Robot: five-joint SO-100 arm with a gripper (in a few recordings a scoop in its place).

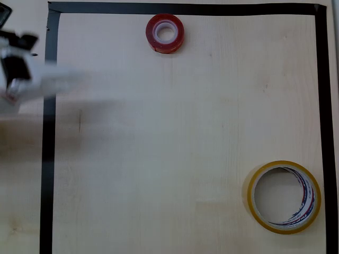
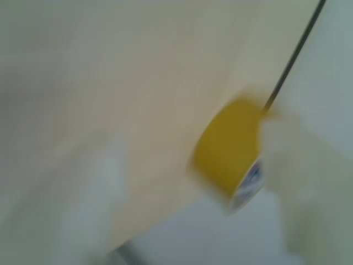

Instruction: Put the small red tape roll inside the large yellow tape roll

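Glossy small red tape roll [image 1: 165, 33] lay well apart from the large yellow tape roll [image 1: 284, 197]; the blurred white tool's [image 1: 18, 69] jaw state we could not tell, so we judged a mistimed, sliding grasp likely.

Overhead view looks straight down on the desk [image 1: 175, 132]. Wrist view looks obliquely, close and blurred; both show the large yellow tape roll [image 1: 284, 197] [image 2: 229, 152].

A robot test bench rather than a home: a bare pale wood-grain desk [image 1: 185, 132] with a work area marked off by a black tape border [image 1: 48, 159], and a blurred white robot arm [image 1: 32, 79] at the overhead view's left edge.
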